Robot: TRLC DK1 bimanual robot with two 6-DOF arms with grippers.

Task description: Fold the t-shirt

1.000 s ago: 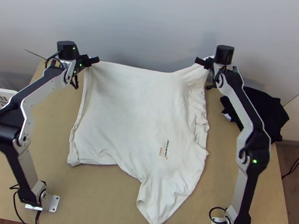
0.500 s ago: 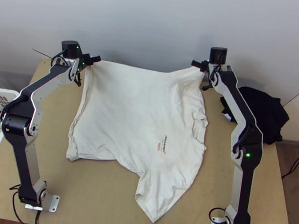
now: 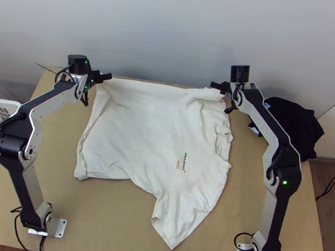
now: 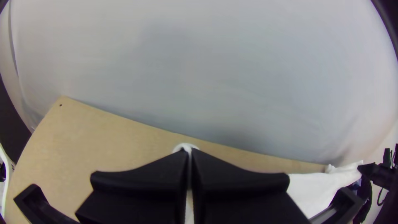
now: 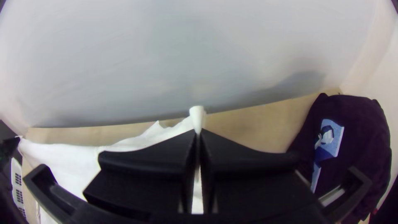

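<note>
T-shirt, a white one, is lying mostly spread on the tabletop, its far edge running between the two arms. The left end effector is pressing its fingers together on the far corner, likely of the hem side; the right end effector is clamping the other far corner, probably of a sleeve. I judge that they are gripping so far apart for keeping this edge straight, so that it may be carried over as one line in a fold. Relative to both end effectors, the body of the shirt is extending towards the near side, and the other sleeve is pointing nearest to the arms' bases. A black garment is resting beyond the right end effector, apart from the work.
</note>
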